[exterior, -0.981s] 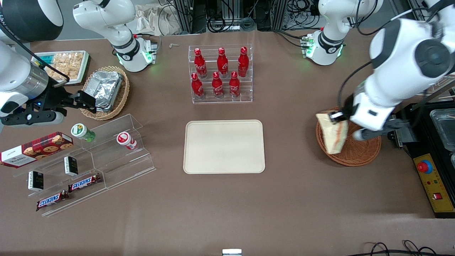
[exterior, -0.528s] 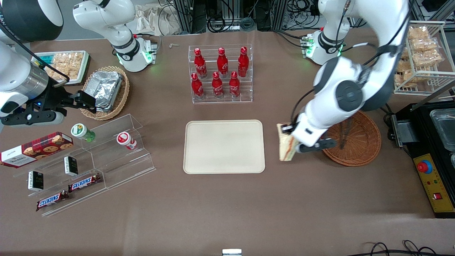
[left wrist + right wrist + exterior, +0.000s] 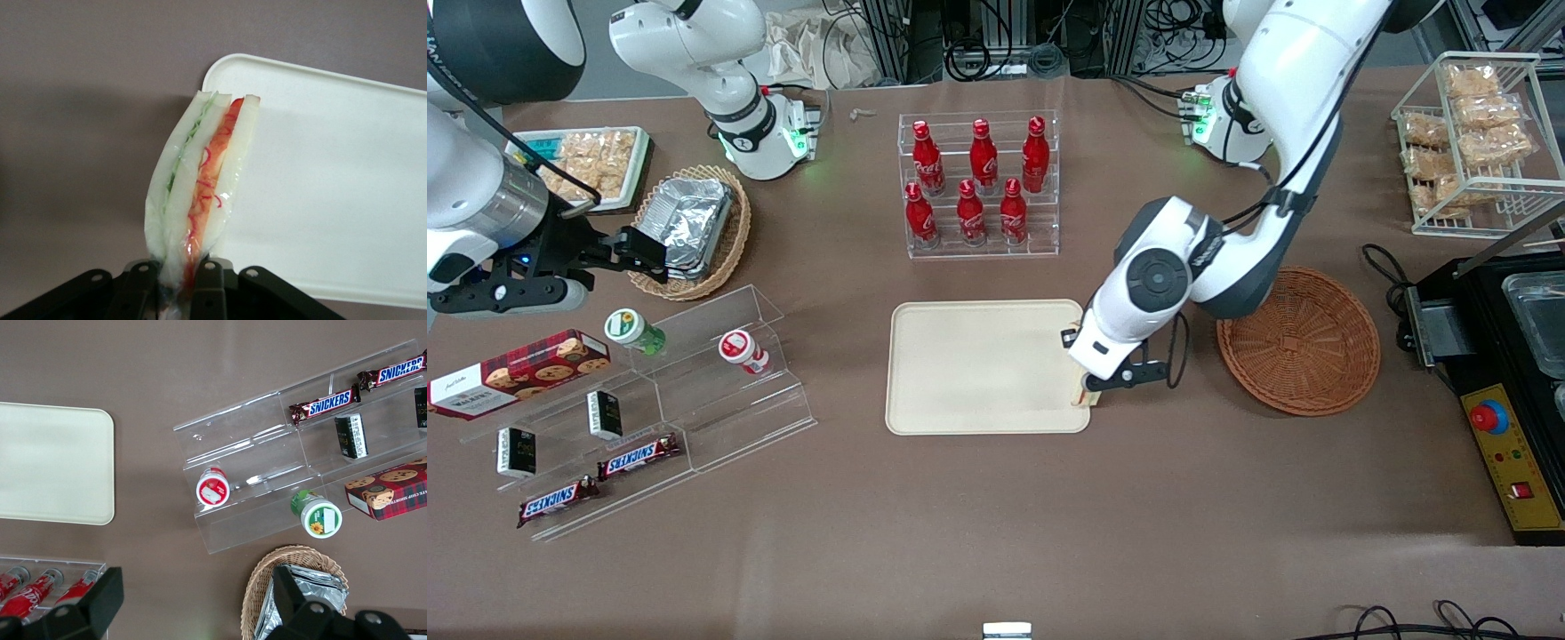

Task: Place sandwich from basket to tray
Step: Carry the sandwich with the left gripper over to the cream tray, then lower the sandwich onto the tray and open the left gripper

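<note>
Centre-right in the front view, the end effector (image 3: 175,273) pinches the sandwich (image 3: 197,193) upright, seemingly over the tray (image 3: 960,356) edge, ready for lowering.

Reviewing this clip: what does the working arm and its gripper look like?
The left arm has glossy white rounded links with dark grey round joint caps, black cables along it and a green light at its base. Its gripper, over the tray's edge, has black angular jaws.

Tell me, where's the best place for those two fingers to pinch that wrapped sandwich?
Probably where the gripper has it now: the narrow end of the sandwich, fingers pressing its two flat bread faces. The wedge is thin there, so it hangs steady over the tray's edge.
</note>
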Controlling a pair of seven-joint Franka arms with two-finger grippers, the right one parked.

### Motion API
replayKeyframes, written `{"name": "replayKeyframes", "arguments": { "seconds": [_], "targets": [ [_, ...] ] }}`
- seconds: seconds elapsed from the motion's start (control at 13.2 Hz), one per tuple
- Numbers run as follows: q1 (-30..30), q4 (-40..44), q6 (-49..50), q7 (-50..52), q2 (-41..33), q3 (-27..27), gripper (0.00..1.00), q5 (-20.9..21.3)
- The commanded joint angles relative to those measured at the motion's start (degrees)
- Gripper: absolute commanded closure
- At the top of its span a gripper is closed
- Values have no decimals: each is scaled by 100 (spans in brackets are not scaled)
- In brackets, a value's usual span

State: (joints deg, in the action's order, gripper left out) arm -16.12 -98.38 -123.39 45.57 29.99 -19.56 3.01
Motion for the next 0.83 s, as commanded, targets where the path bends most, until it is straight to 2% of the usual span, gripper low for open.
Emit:
{"name": "replayKeyframes", "arguments": {
  "seconds": [0.0,0.15,0.3,0.38,0.45,0.53,0.75],
  "targets": [
    [-337,117,-526,818,436,48,100,515],
    [-392,143,-747,1085,648,48,100,840],
    [-401,143,-766,1095,657,48,100,859],
    [-401,161,-792,1103,701,48,95,868],
    [-401,170,-792,1095,727,48,44,877],
    [-401,170,-792,1086,727,48,0,877],
    [-357,318,-705,1095,631,48,0,789]
  ]
}}
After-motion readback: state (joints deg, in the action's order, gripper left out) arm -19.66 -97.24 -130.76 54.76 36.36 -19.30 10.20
